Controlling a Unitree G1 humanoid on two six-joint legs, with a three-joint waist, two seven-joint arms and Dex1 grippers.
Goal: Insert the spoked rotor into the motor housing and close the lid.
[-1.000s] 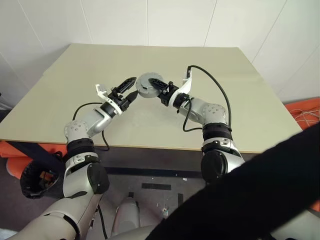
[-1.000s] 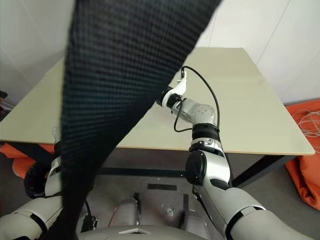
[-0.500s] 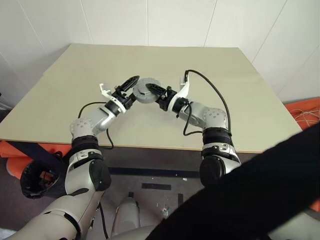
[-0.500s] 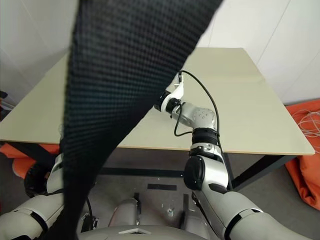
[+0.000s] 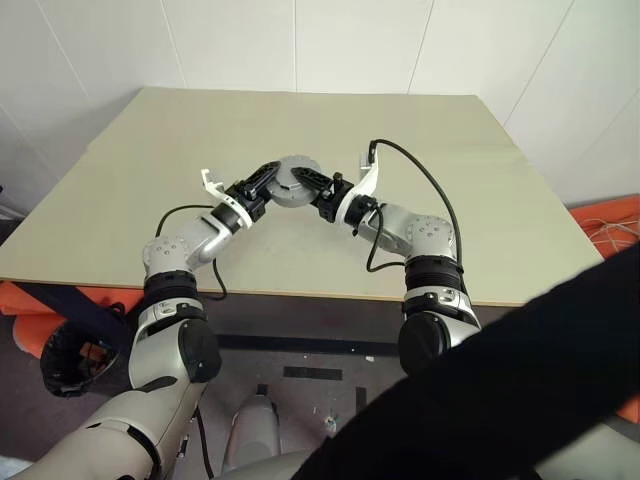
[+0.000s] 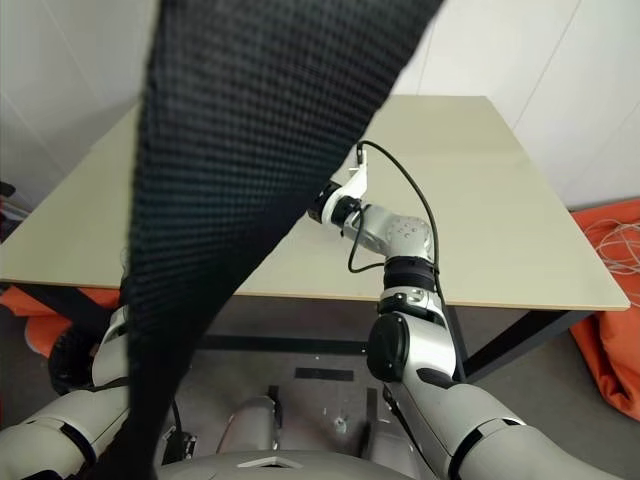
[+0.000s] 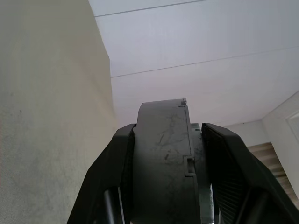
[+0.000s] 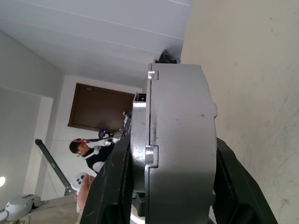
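No readable text, label, brand, number or sign was found in any view. The grey round metal assembly (image 5: 291, 181) carried only scuffs and small notches on its rim, no lettering. The pale beige worktop (image 5: 450, 150) bore only small dark specks and faint scuffs.
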